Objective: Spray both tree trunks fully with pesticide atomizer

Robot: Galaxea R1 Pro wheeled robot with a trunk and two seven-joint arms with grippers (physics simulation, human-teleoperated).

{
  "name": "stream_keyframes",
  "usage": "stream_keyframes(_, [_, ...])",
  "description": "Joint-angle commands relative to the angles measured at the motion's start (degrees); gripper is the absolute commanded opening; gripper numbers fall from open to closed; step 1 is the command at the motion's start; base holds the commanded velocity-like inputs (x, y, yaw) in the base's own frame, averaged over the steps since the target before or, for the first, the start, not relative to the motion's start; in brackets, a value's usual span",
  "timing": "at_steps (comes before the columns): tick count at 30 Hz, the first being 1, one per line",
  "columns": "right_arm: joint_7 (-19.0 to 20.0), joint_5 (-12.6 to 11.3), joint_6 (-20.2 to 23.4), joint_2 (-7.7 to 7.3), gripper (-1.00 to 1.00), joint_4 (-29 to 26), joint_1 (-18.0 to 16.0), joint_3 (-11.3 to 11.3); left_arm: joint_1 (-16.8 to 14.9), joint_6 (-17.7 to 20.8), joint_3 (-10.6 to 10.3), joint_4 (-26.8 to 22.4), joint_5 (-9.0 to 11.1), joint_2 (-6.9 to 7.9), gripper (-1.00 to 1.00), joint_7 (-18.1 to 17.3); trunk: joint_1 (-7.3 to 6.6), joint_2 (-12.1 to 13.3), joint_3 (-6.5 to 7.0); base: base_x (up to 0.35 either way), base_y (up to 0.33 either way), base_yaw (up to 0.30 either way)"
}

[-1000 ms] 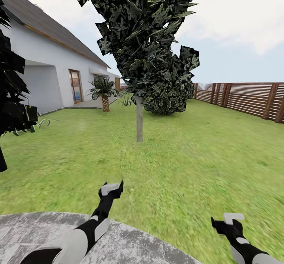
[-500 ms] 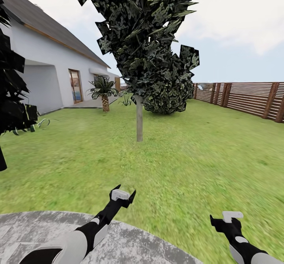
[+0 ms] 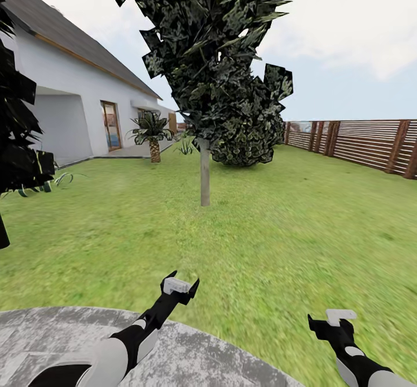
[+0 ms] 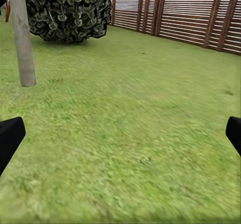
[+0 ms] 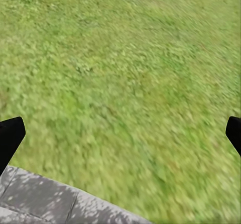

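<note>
One tree [image 3: 214,57] stands ahead on the lawn, its straight grey-brown tree trunk [image 3: 204,173] bare below a dark blotchy canopy. The left wrist view shows the same trunk [image 4: 22,38] off to the side. My left gripper [image 3: 180,286] hangs open over the grass just past the paving, well short of the trunk, with nothing between its fingers [image 4: 10,136]. My right gripper [image 3: 333,319] is low at the right, also open and empty, over grass [image 5: 130,73]. The pesticide atomizer is out of view.
Grey stone paving [image 3: 191,352] lies under my arms. A round dark shrub [image 3: 246,141] sits behind the tree, a short palm [image 3: 153,135] near the white house [image 3: 69,103]. A slat fence [image 3: 359,144] runs along the right. Dark foliage [image 3: 17,121] crowds the left edge.
My left gripper swung to the right and a little lower, then held still. The right gripper stayed about where it was. The view has barely shifted.
</note>
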Motion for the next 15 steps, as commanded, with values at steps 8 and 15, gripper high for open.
stream_keyframes(8, [0.0, 0.0, 0.0, 0.00, 1.00, 0.0, 0.0, 0.0, 0.0, 0.1, 0.0, 0.0, 0.0, 0.00, 1.00, 0.0, 1.76, -3.2, -1.44, 0.000, 0.000, 0.000])
stream_keyframes(15, [0.0, 0.0, 0.0, 0.00, 1.00, 0.0, 0.0, 0.0, 0.0, 0.1, 0.0, 0.0, 0.0, 0.01, 1.00, 0.0, 3.30, -6.0, -2.70, 0.000, 0.000, 0.000])
